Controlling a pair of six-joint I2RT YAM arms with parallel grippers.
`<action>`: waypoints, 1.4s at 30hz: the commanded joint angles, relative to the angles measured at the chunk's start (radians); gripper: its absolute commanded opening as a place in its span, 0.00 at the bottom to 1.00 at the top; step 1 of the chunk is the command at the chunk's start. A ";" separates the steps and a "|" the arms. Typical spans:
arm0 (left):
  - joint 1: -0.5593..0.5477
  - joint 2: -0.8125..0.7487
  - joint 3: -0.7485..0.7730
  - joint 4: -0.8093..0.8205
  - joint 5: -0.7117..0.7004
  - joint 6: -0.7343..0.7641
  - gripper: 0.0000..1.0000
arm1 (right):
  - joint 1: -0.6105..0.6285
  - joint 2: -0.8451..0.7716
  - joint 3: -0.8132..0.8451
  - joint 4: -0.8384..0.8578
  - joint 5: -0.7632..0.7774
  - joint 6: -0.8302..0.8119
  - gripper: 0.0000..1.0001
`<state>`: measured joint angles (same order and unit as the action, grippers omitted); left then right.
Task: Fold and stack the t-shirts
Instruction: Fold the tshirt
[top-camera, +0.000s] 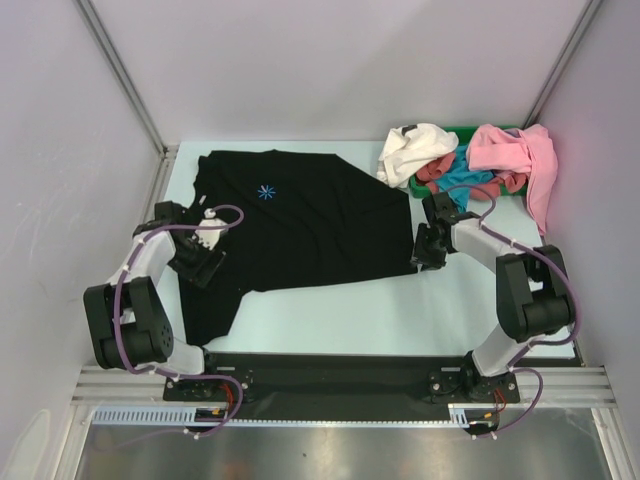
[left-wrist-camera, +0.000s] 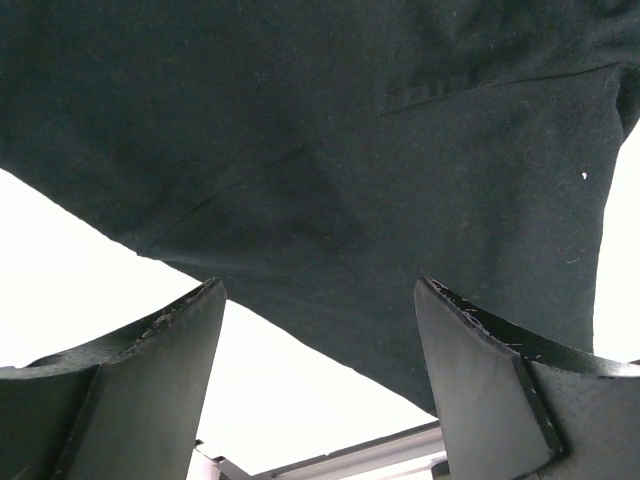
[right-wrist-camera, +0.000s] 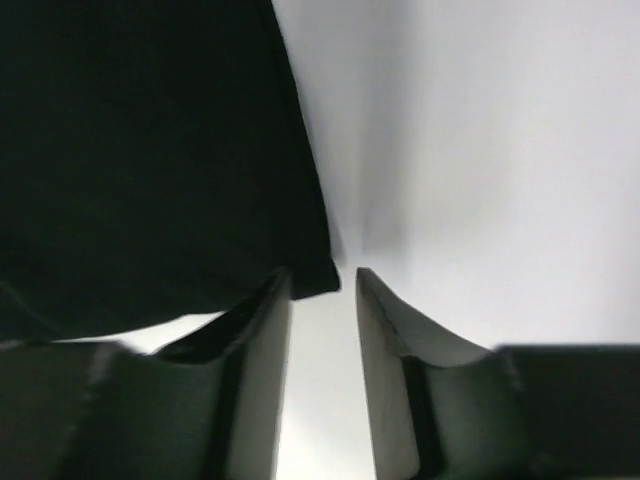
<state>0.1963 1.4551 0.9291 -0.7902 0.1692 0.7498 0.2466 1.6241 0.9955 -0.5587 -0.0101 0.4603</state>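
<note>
Table (top-camera: 350, 320): black t-shirt (top-camera: 300, 225) lay spread flat mid-table, unfolded. Remaining t-shirts (top-camera: 470, 160) sat heaped in the far-right corner. The cloth looked light, limp and not slippery. It would likely sag off a single pinch, so take it at corners or hem edges, one arm each side. Top view gave layout only; wrist views gave the jaws. Left gripper (left-wrist-camera: 320, 290): wide open, empty, over the shirt's edge. Right gripper (right-wrist-camera: 322, 272): narrowly parted at the shirt's corner, nothing clamped.
</note>
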 joint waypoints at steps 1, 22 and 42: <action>-0.008 -0.009 0.037 0.011 0.010 -0.006 0.83 | -0.007 0.025 0.011 0.048 -0.056 -0.002 0.30; -0.005 0.017 0.097 0.025 0.007 -0.018 0.82 | 0.189 -0.092 0.293 -0.196 -0.028 0.083 0.00; 0.025 -0.091 0.076 -0.090 -0.008 0.060 0.82 | -0.024 0.413 0.769 -0.018 0.009 -0.092 0.45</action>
<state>0.2016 1.4406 1.0183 -0.8066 0.1593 0.7612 0.2226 2.1864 1.8294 -0.5987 -0.0265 0.4503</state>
